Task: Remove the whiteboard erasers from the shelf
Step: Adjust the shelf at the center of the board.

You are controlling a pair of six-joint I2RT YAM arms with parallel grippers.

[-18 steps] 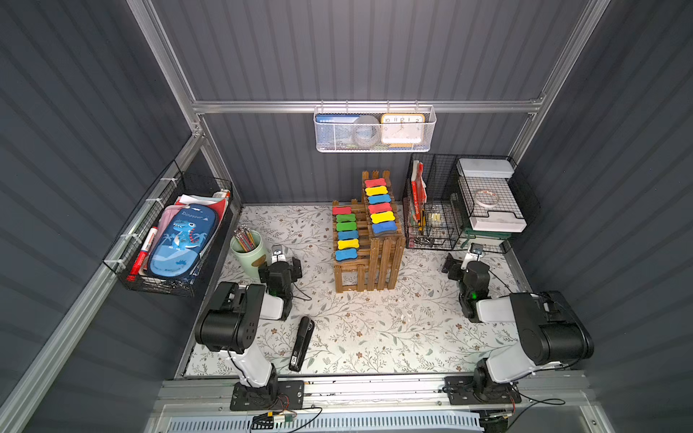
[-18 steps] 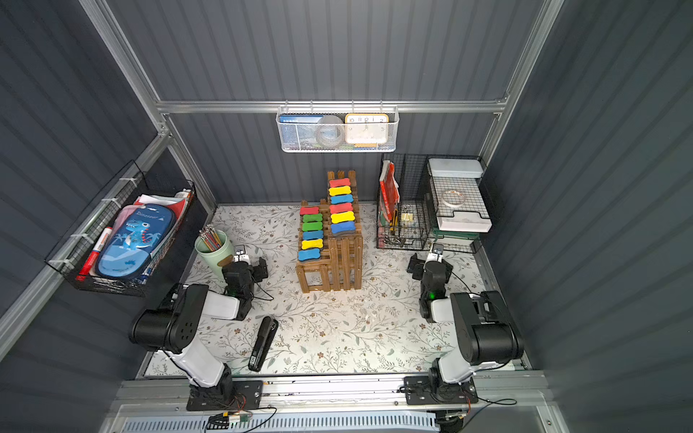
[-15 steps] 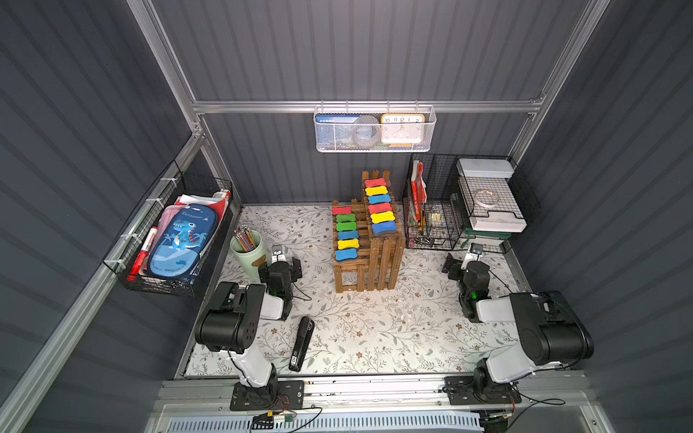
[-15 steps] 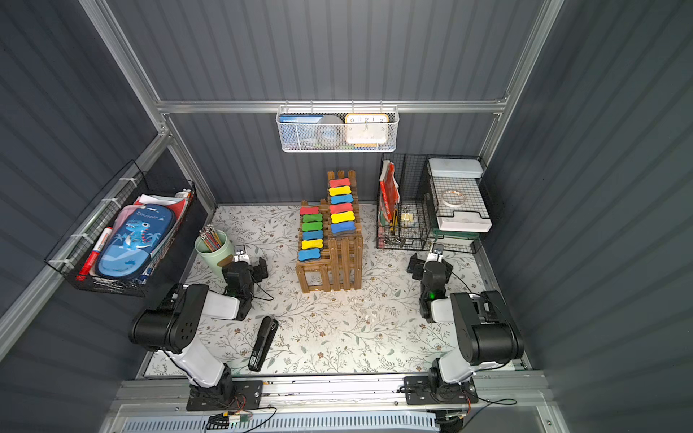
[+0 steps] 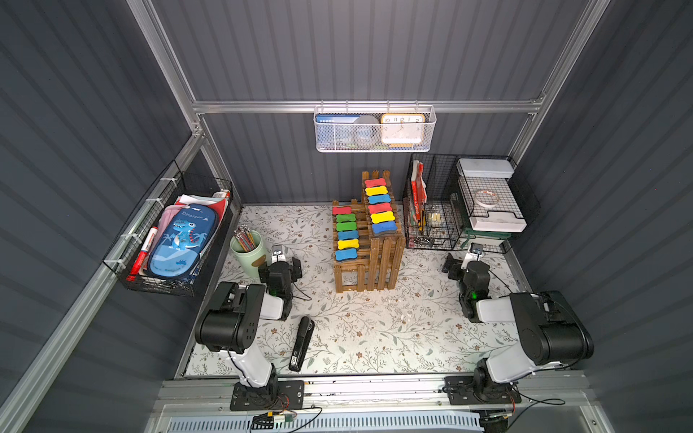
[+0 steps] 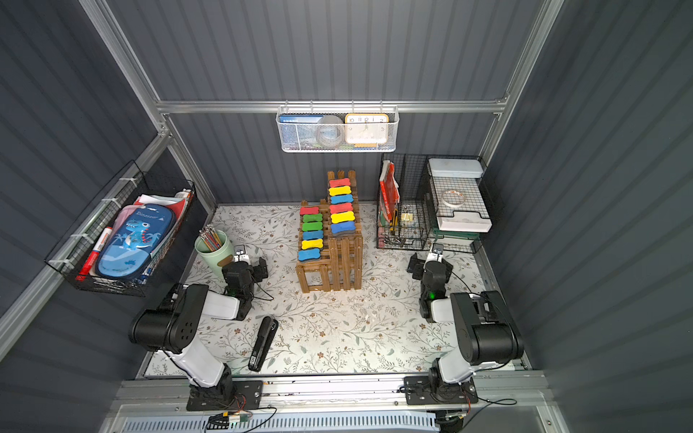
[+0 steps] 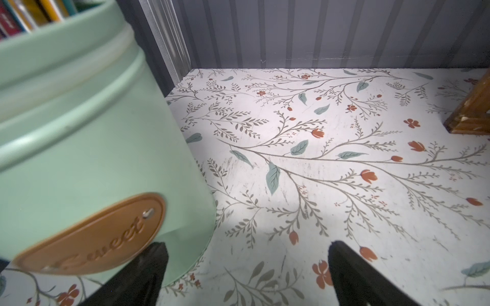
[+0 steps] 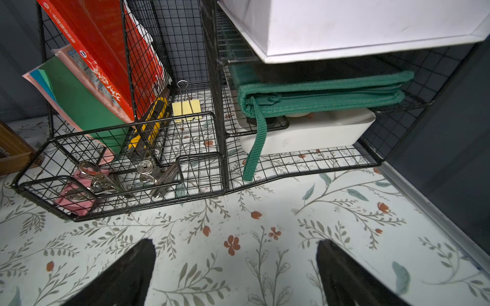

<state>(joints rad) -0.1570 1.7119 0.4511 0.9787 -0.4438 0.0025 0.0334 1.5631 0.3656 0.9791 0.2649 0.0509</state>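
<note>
Had yet to begin, with left hand (image 5: 276, 255) and right hand (image 5: 475, 252) spread and empty, all twelve erasers (image 5: 347, 235) lying on the shelf (image 5: 386, 264) between them, none on the desk (image 5: 375, 330).

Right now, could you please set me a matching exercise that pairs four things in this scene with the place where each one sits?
Things: 1 stapler; 2 clock; 3 pencil cup; 4 whiteboard erasers.
Places: A on the shelf; B beside the left gripper; C in the white wall basket; D flat on the table.
Pairs: 1-D; 2-C; 3-B; 4-A.
</note>
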